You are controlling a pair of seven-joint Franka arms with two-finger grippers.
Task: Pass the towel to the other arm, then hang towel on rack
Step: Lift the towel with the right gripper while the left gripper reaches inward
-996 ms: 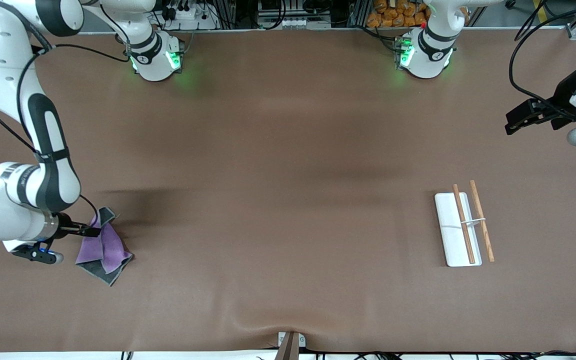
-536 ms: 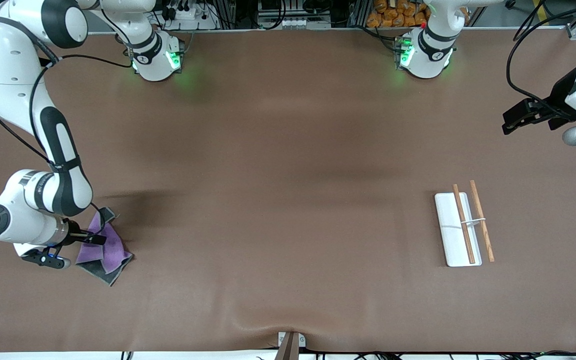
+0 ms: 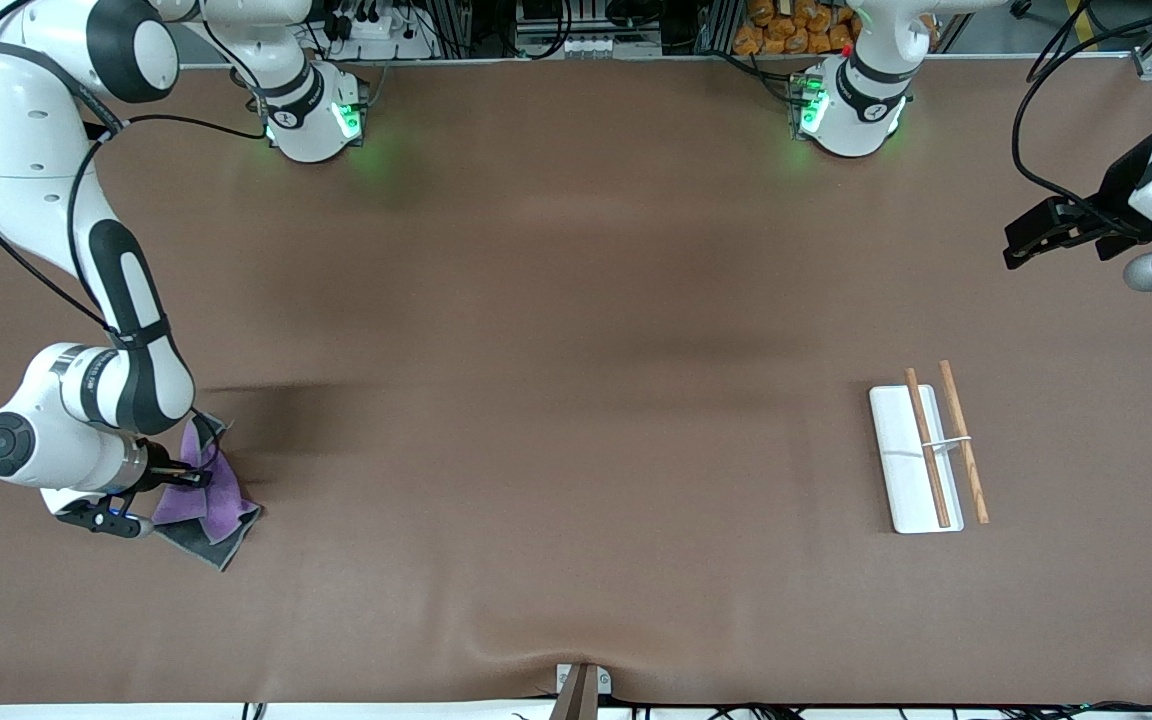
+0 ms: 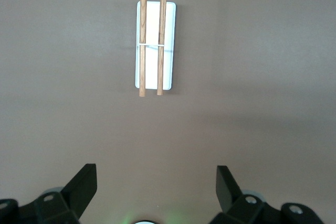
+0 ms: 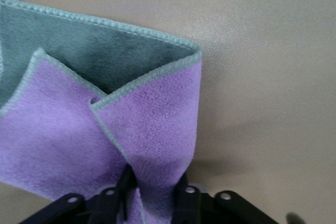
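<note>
The purple towel (image 3: 208, 492) with its dark grey reverse lies crumpled on the brown table at the right arm's end, near the front camera. My right gripper (image 3: 198, 477) is low on it and closing on a fold of the towel (image 5: 152, 129). The rack (image 3: 926, 455), a white base with two brown rods and a thin crossbar, lies flat toward the left arm's end; it also shows in the left wrist view (image 4: 153, 43). My left gripper (image 4: 156, 190) is open and empty, held high at the left arm's end of the table, where that arm waits.
The brown table mat (image 3: 576, 400) has a raised wrinkle at its edge nearest the front camera. A small metal bracket (image 3: 581, 685) sits at that edge. The arm bases (image 3: 311, 115) stand along the farthest edge.
My right gripper has closed in on the towel and is gathering a fold, pulling the cloth slightly toward the arm. The left arm has shifted a little.
</note>
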